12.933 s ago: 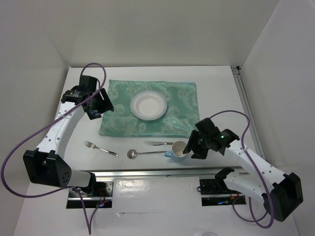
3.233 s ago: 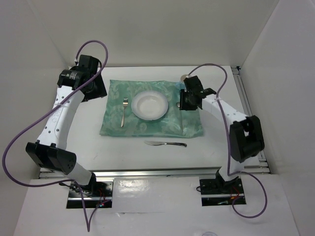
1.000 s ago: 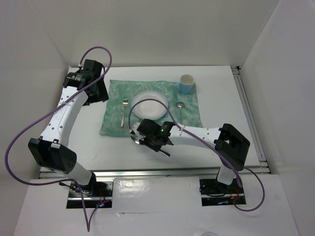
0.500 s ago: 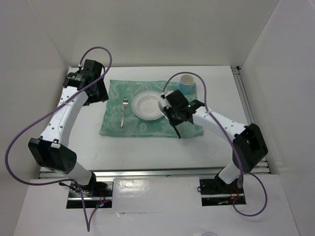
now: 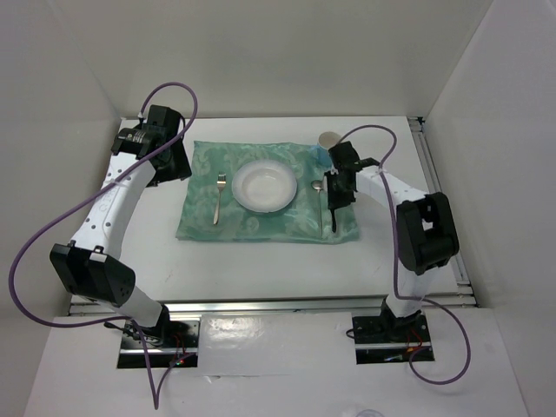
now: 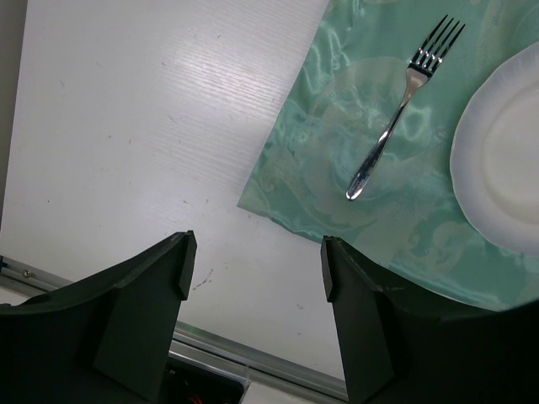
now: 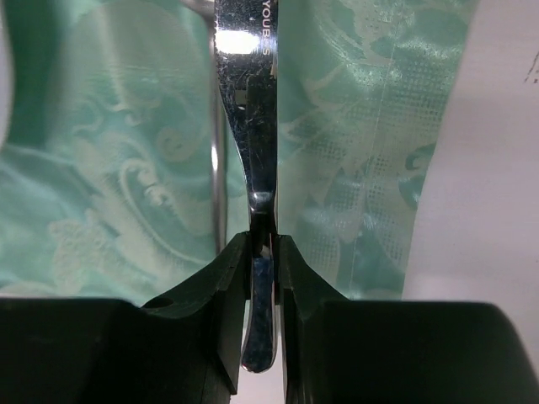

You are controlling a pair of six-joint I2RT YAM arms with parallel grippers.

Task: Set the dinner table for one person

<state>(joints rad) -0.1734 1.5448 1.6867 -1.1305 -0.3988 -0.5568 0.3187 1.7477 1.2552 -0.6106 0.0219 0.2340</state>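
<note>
- Right fingers (image 7: pixel 238 261): pinched narrow on one end of a steel knife (image 7: pixel 251 109), with the rest of the knife running straight away from the wrist camera and letters stamped on its far part.
- Knife, position: over the right-hand strip of the teal placemat (image 5: pixel 261 221), just right of the spoon (image 5: pixel 318 185) and roughly parallel to its handle. Cannot tell whether resting on the cloth or held just above it.
- Left fingers (image 6: pixel 181 261): spread wide, holding nothing, hanging over bare desk beside the placemat's left edge.
- Desk (image 5: pixel 252 269): matte white, flat and rectangular, enclosed by white walls, with a metal rail (image 5: pixel 261 301) along the near edge. Carries the placemat in its middle.
- Plate (image 5: pixel 262 186): white and round, at the centre of the placemat.
- Fork (image 5: pixel 218 198): on the placemat just left of the plate, apart from it, tines toward the back wall.
- Spoon, position: on the placemat right of the plate, bowl toward the back wall, lying between plate and knife.
- Cup (image 5: pixel 328 142): pale blue with a white inside, at the back right corner of the placemat, partly hidden by the right arm.
</note>
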